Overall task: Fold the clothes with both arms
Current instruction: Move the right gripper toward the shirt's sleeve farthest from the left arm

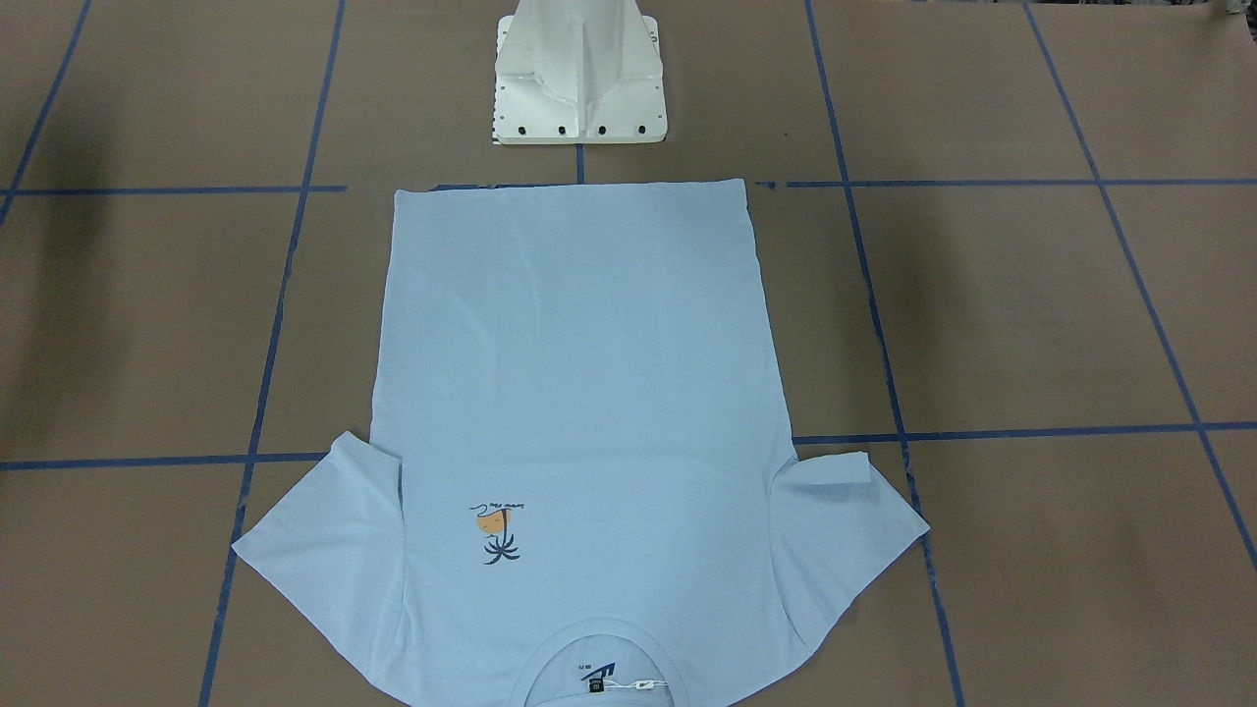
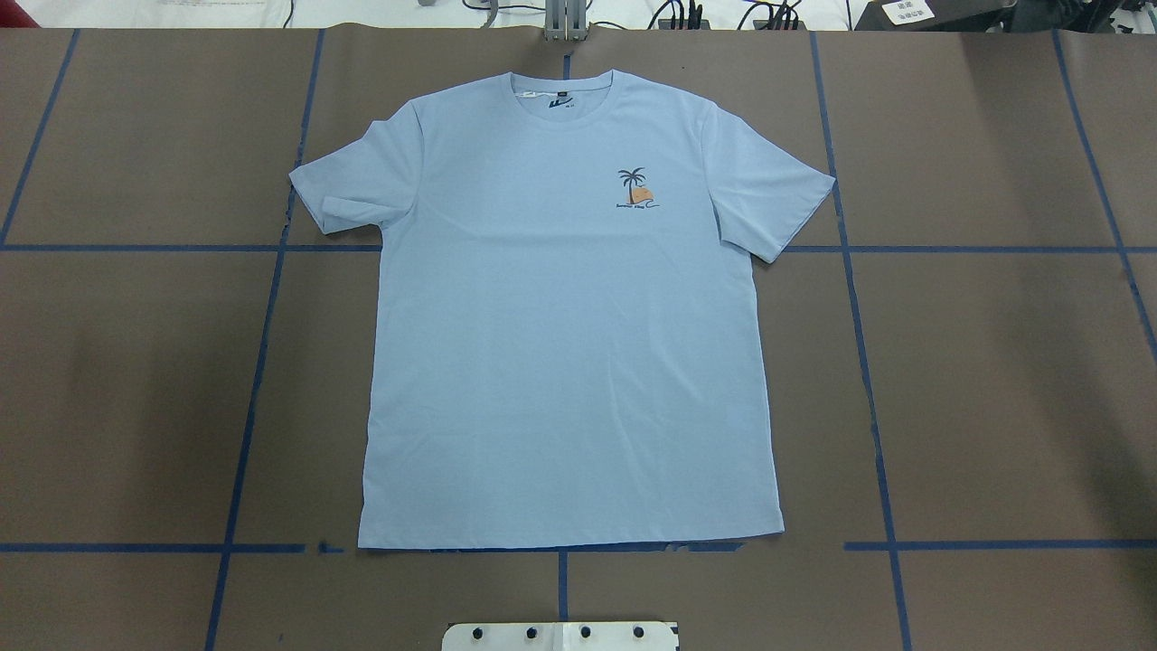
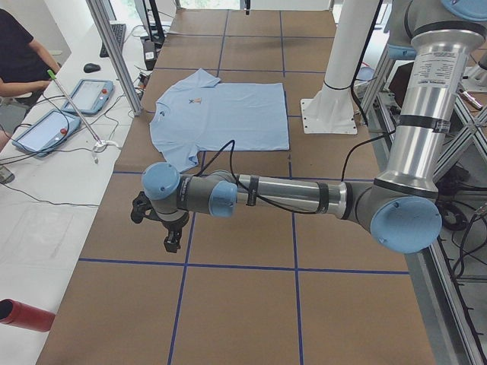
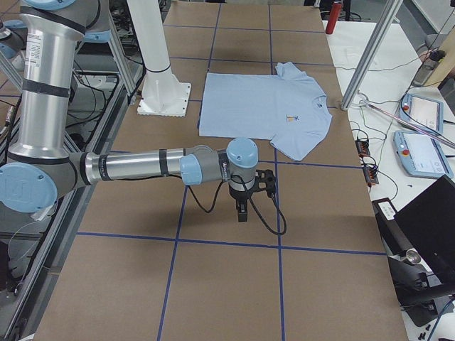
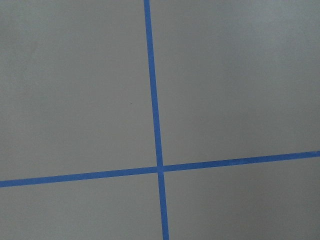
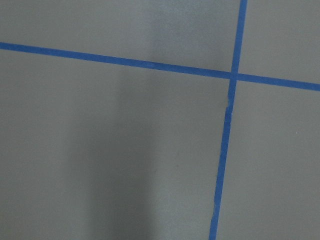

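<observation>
The light blue T-shirt (image 2: 560,344) lay flat and front-up in the middle of the desk (image 2: 994,362), both short sleeves spread wide. Its hem sat just in front of the white pedestal base (image 1: 579,79), and its collar pointed away from the robot. The little orange-and-dark palm-tree print (image 2: 635,190) showed on the chest, and the neck label (image 2: 558,101) sat inside the collar. The sleeve on the robot's left (image 2: 348,185) had a small crease near its cuff; the rest of the cloth was smooth.

Out to the sides now! The left arm (image 3: 304,198) reached low across the desk, and the left tool (image 3: 173,242) hung pointing down over bare brown surface, well apart from the shirt. Only the side view caught it, so I cannot tell whether its fingers were spread or pressed together.

It was the same at the other end. The right arm (image 4: 142,167) stretched out, and the right tool (image 4: 242,213) pointed down over the desk, well clear of the cloth. I cannot tell its state either.

Both wrist cameras saw nothing but desk and crossing blue tape lines (image 5: 155,125).

Beyond the far edge, a person (image 3: 19,53) sat at a white side bench with two tablet-like pendants (image 3: 90,96), and a red cylinder (image 3: 23,314) lay nearer the camera.
</observation>
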